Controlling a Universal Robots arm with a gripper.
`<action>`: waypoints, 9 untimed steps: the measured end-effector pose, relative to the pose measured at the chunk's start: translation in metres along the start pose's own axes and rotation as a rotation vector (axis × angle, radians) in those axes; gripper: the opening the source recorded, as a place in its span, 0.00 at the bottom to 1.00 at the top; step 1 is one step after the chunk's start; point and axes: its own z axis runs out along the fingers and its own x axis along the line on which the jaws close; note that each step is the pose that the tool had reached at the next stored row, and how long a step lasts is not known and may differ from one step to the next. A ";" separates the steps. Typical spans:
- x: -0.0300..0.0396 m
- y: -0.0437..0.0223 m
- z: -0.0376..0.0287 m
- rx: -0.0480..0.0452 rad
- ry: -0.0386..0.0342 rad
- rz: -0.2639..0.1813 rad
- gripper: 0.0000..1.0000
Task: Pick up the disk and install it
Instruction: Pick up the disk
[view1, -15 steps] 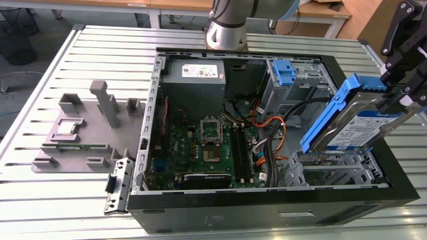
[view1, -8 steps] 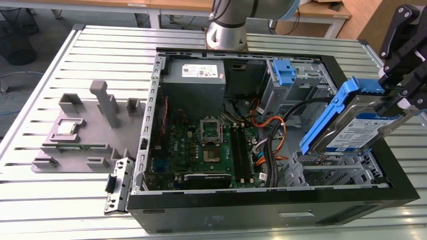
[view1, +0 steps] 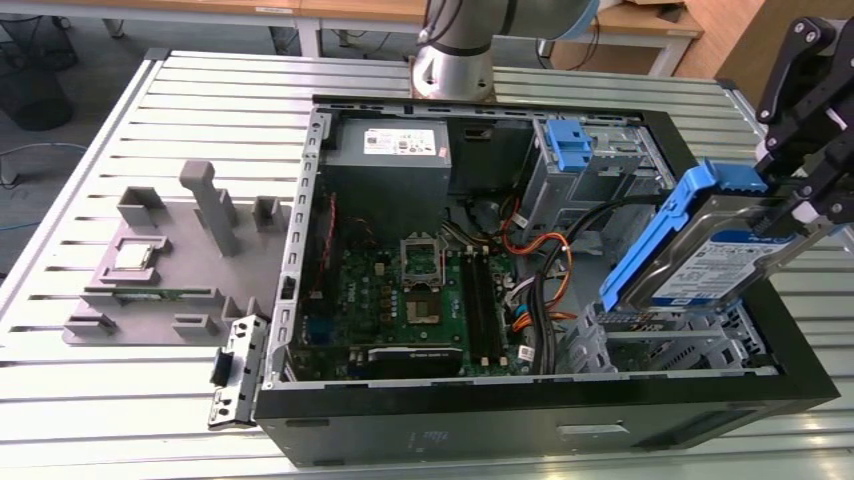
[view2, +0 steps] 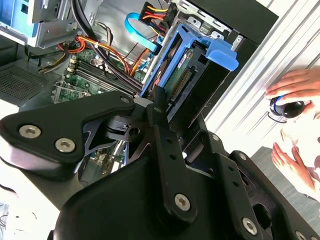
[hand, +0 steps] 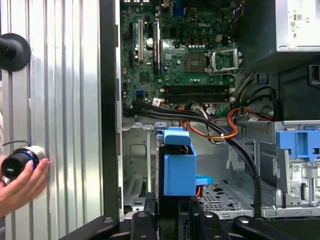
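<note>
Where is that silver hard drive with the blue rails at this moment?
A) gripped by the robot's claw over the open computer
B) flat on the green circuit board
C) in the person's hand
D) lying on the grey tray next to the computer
A: in the exterior view the gripper is clamped on the hard drive, which hangs tilted in the air over the open computer case, touching neither tray nor board.

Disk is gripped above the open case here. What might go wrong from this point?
The disk, held tilted by the end effector, hangs close to loose cables crossing by the drive bay; they may snag its blue rails. A person's hand is at the table beside the case, possibly in harm's way.
</note>
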 end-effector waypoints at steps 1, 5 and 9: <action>0.0001 -0.0001 0.0008 0.0000 0.0001 0.000 0.35; 0.0006 -0.0005 0.0033 0.0000 0.0000 0.000 0.35; 0.0011 -0.0007 0.0052 0.0000 0.0002 0.001 0.35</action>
